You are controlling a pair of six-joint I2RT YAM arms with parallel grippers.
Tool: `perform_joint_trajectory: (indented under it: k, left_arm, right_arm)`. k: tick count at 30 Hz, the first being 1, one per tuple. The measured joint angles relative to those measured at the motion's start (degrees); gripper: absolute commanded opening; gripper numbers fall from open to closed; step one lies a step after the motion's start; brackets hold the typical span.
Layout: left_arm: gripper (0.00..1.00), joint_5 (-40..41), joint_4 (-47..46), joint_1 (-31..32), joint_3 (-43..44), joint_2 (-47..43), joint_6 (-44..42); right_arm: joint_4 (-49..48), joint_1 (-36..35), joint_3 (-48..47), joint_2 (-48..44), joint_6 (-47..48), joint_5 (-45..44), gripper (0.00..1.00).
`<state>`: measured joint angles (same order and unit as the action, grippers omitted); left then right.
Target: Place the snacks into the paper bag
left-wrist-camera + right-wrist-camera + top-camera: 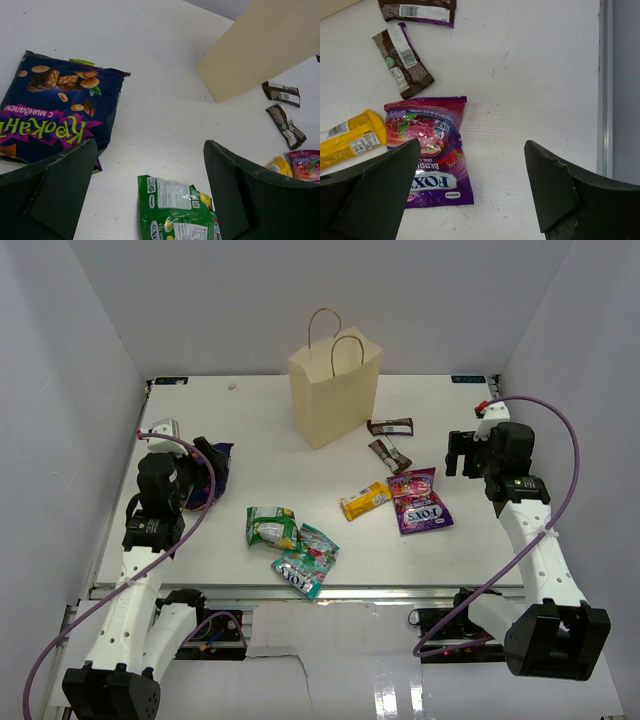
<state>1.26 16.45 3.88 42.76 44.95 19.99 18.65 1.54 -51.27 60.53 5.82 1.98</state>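
The cream paper bag (335, 390) stands upright at the back centre of the table. In front of it lie two dark brown bars (390, 426) (388, 454), a yellow bar (365, 500), a purple candy packet (420, 500), a green pouch (272, 527) and a teal pouch (305, 560). A dark blue-purple bag (55, 110) lies at the far left. My left gripper (150, 185) hovers open over that bag, nothing between its fingers. My right gripper (470, 185) is open above bare table, just right of the purple packet (430, 150).
White walls enclose the table on three sides. A metal rail (604, 85) runs along the right edge, close to my right gripper. The bag's loop handles (335, 335) stick up above its mouth.
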Motion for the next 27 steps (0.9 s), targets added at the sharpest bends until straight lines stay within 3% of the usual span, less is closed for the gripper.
perform_joint_trajectory:
  k: [4, 8, 11, 13, 16, 17, 21, 27]
  left_arm:
    - [0.98, -3.1, 1.2, 0.0, 0.0, -0.3, 0.5]
    - [0.98, -4.9, 2.5, 0.0, -0.4, -1.5, 1.4]
    - [0.98, -5.9, 3.5, 0.0, -1.1, -2.5, 2.4]
    - [0.98, -6.5, 4.4, 0.0, -1.2, -2.8, 3.1]
    - [0.98, -7.3, 5.1, 0.0, -1.3, -3.0, 4.5]
    - [0.98, -7.7, 5.2, 0.0, -1.5, -3.2, 5.0]
    - [0.98, -8.5, 6.0, 0.0, -2.6, -3.5, 7.0]
    - [0.98, -9.0, 6.3, 0.0, -4.6, -3.4, 9.6]
  right_arm:
    - [0.6, 0.0, 0.0, -0.1, 3.3, 6.1, 0.9]
    - [5.1, -0.1, -0.4, 0.1, 17.0, 22.9, 0.9]
    - [8.7, -1.0, -1.4, 2.3, 22.0, 30.2, 0.9]
    - [9.6, -1.2, -3.0, 6.0, 21.2, 30.3, 0.91]
    - [10.1, -0.1, -8.0, 15.8, 16.0, 26.6, 1.0]
    - [9.9, 0.5, -9.2, 18.8, 14.0, 24.9, 0.95]
    - [9.6, 1.9, -10.0, 25.8, 8.3, 19.3, 0.92]
    - [9.2, 1.8, -10.0, 32.4, 6.0, 19.2, 0.74]
